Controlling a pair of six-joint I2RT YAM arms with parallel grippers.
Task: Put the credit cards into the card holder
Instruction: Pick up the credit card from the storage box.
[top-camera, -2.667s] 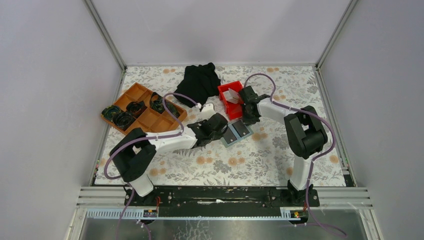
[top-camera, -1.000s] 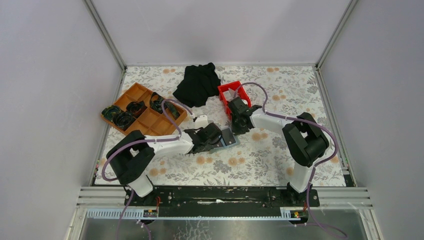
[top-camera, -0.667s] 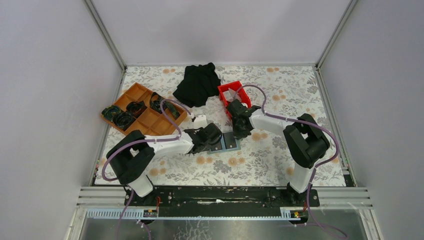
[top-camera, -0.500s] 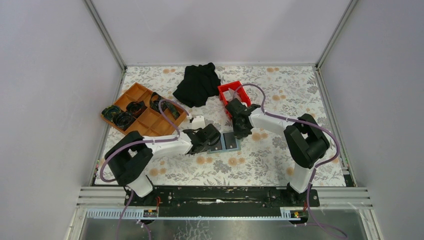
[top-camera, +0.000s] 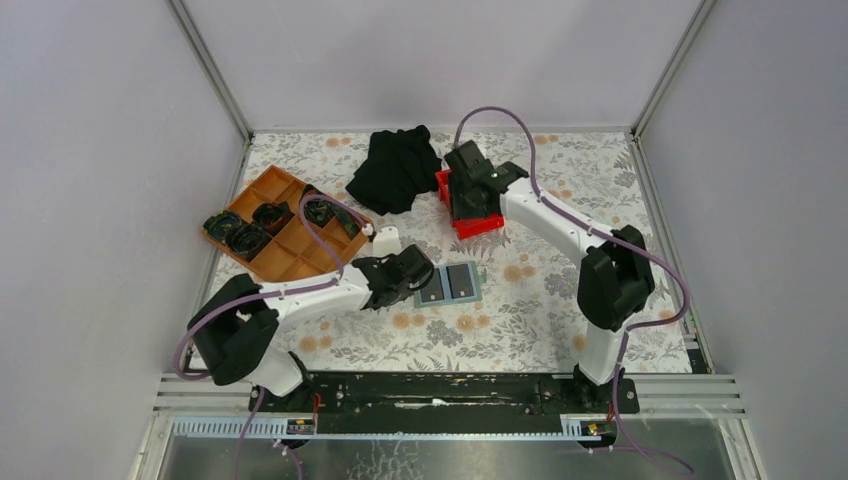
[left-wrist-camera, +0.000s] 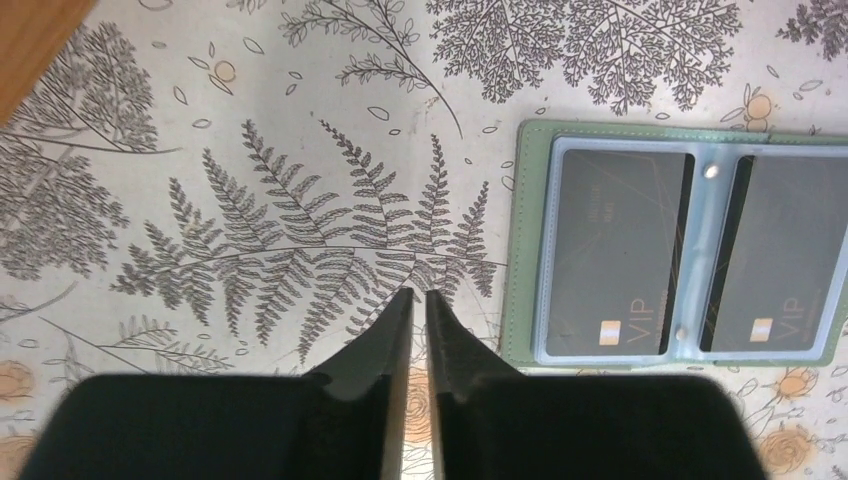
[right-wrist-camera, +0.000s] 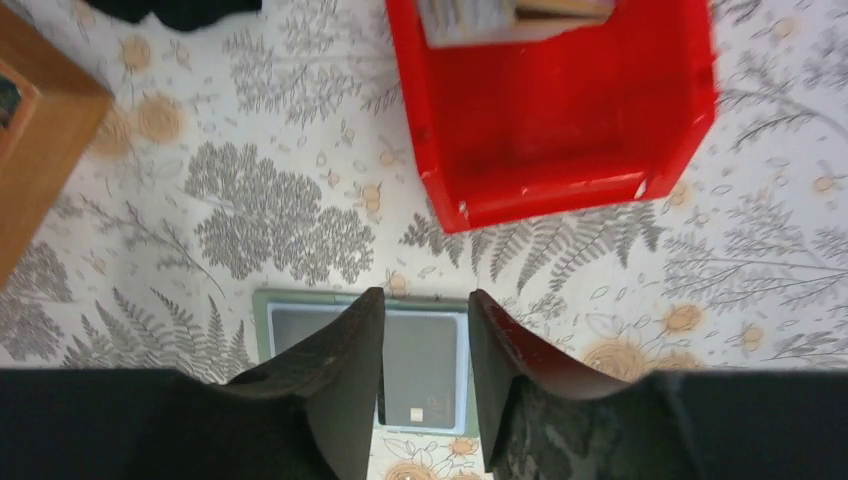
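Over the patterned desk (top-camera: 530, 320), my right tool (right-wrist-camera: 425, 295) hovers with its fingers well apart and nothing between them, the red bin (right-wrist-camera: 560, 195) just beyond its tips. My left tool (left-wrist-camera: 412, 295) is all but closed, only a slit showing, and it grips nothing. The card holder (left-wrist-camera: 520, 250) lies open and flat beside it, with two dark cards (left-wrist-camera: 615, 250) seated in its clear sleeves. More pale cards (right-wrist-camera: 465, 18) lean at the bin's far end. I judge these light, stiff and slick, and awkward to lift if they lie flat. I would pinch one across its faces at a raised edge, firmly enough that it cannot slide.
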